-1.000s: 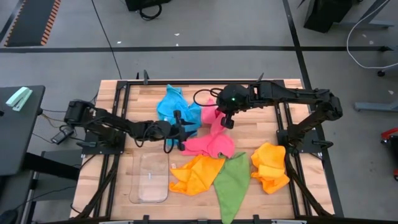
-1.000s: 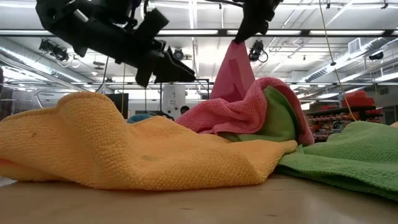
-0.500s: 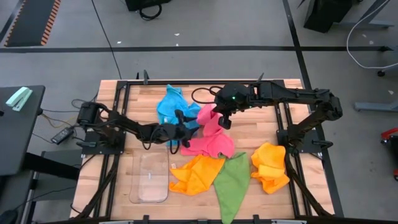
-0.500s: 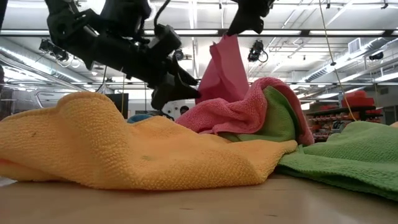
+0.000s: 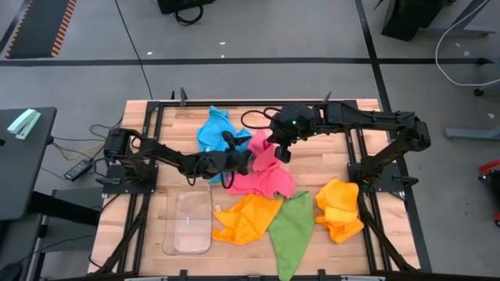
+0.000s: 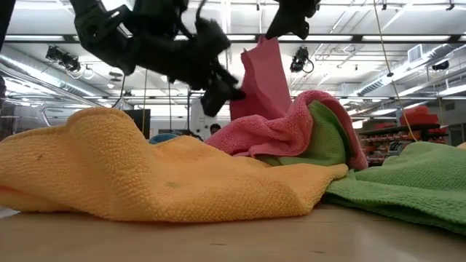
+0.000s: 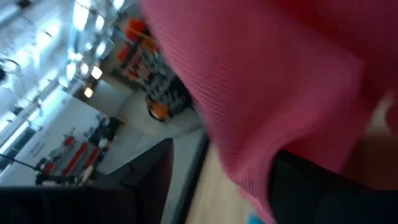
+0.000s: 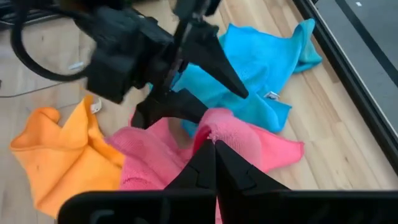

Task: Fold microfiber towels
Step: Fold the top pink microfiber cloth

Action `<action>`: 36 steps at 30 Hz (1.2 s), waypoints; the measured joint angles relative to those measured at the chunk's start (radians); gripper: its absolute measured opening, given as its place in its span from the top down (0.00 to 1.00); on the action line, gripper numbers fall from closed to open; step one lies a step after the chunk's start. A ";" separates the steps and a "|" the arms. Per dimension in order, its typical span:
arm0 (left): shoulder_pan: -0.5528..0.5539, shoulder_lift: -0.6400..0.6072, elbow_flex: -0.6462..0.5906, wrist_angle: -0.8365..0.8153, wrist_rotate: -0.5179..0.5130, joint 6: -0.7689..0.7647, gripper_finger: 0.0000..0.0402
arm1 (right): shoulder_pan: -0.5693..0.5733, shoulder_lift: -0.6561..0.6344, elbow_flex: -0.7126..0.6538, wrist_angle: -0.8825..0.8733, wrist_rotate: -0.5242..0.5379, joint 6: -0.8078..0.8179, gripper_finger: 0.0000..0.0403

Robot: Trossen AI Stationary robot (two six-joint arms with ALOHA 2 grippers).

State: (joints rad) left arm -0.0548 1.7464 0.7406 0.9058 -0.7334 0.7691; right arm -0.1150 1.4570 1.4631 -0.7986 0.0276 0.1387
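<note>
A pink microfiber towel (image 5: 266, 178) lies in a heap at mid-table, with one corner drawn up. My right gripper (image 5: 280, 151) is shut on that corner, above the heap. My left gripper (image 5: 244, 160) reaches level from the table's left, open, its fingers (image 8: 230, 78) right at the raised pink sheet (image 6: 263, 76). The pink cloth (image 7: 261, 93) covers the upper right of the left wrist view. A sky-blue towel (image 5: 215, 133) lies flat behind the left gripper. Two orange towels (image 5: 246, 218) (image 5: 340, 207) and a green one (image 5: 293, 228) lie nearer the front edge. My right gripper pinches the pink towel's raised corner (image 8: 214, 127) between its two shut fingers, slanting down from above. The cloth hangs below the fingers as an upright sheet, and its lower part rests on the heap on the table. My left gripper stands against the hanging sheet's edge (image 7: 249, 180); I cannot tell whether it touches the cloth.
A clear plastic tray (image 5: 191, 222) lies at the front left. Black frame rails (image 5: 355, 168) run along the table's sides. Bare wood shows at the far right (image 5: 320, 156).
My left gripper has moved toward the table's right, up to the hanging pink sheet, and has rolled about its own line. My right gripper keeps the pink corner up in much the same place.
</note>
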 joint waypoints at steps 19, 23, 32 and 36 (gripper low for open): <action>-0.033 -0.014 0.000 0.007 0.195 -0.025 0.67 | 0.000 -0.006 0.000 -0.031 0.011 0.037 1.00; -0.027 -0.014 -0.001 0.022 0.209 -0.026 0.73 | 0.000 -0.006 0.000 -0.030 0.013 0.049 1.00; -0.030 -0.043 -0.002 -0.067 0.288 -0.130 0.97 | 0.000 -0.006 0.000 -0.109 0.019 -0.095 1.00; -0.030 -0.095 -0.002 -0.150 0.302 -0.157 0.98 | 0.000 -0.006 0.000 -0.173 0.020 -0.194 1.00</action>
State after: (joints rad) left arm -0.0849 1.6517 0.7387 0.7556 -0.4313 0.6125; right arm -0.1146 1.4513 1.4631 -0.9718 0.0474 -0.0549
